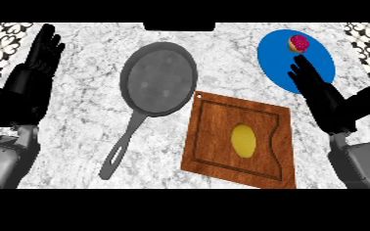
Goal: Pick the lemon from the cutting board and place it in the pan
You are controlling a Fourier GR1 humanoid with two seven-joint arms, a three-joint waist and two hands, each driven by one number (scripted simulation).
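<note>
Head view, looking steeply down on a marbled grey bench. A yellow lemon (243, 140) lies near the middle of a brown wooden cutting board (217, 149), inside the board's carved groove. Its long axis runs almost straight away from the robot, tilted only slightly. Nothing touches it.

To the upper left of the board, close by its corner, sits a dark grey pan (158, 77) with nothing in it, its handle pointing down and to the left toward the robot.

The right robot hand (312, 80) is the nearer one. It hovers up and to the right of the lemon, past the board's right edge, fingers straight and held fairly close together, holding nothing. The lemon therefore lies down and to the left of this hand. The fingertips overlap a blue plate (278, 63) that carries a small pink-and-tan doughnut (298, 43).

The left robot hand (42, 54) rests at the far left edge, open with fingers up, well apart from the lemon, with the pan between them.

Reaching the lemon probably falls to the right hand, which would close across the fruit's narrow width.
</note>
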